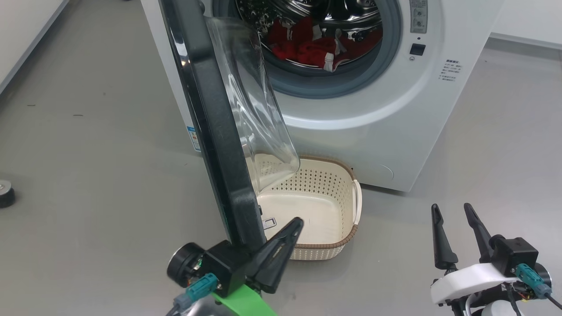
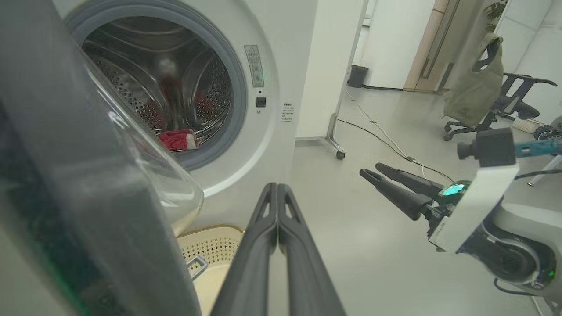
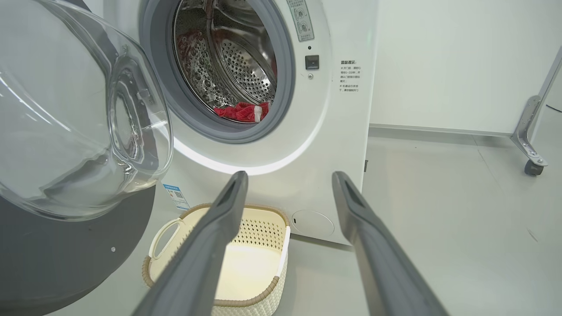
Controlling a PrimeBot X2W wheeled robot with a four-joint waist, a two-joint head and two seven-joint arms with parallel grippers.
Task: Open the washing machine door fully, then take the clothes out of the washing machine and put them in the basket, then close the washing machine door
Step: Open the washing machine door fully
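The washing machine (image 1: 377, 131) stands with its door (image 1: 210, 131) swung out towards me, seen edge-on, its glass bowl over the left of the basket (image 1: 351, 175). Red clothes (image 1: 307, 48) lie low in the steel drum, also visible as clothes (image 2: 178, 139) and clothes (image 3: 241, 112). The cream basket (image 3: 259, 303) sits on the floor below the drum opening. My left gripper (image 1: 297, 223) is shut with nothing in it, just right of the door's near edge; contact is unclear. My right gripper (image 1: 451, 206) stands open and apart at the lower right, holding nothing.
A small black round object (image 1: 5, 193) lies on the floor at far left. To the machine's right are a wheeled frame leg (image 3: 531, 153), floor cables (image 2: 386, 140), a bin (image 2: 356, 75) and an office chair with a jacket (image 2: 478, 83).
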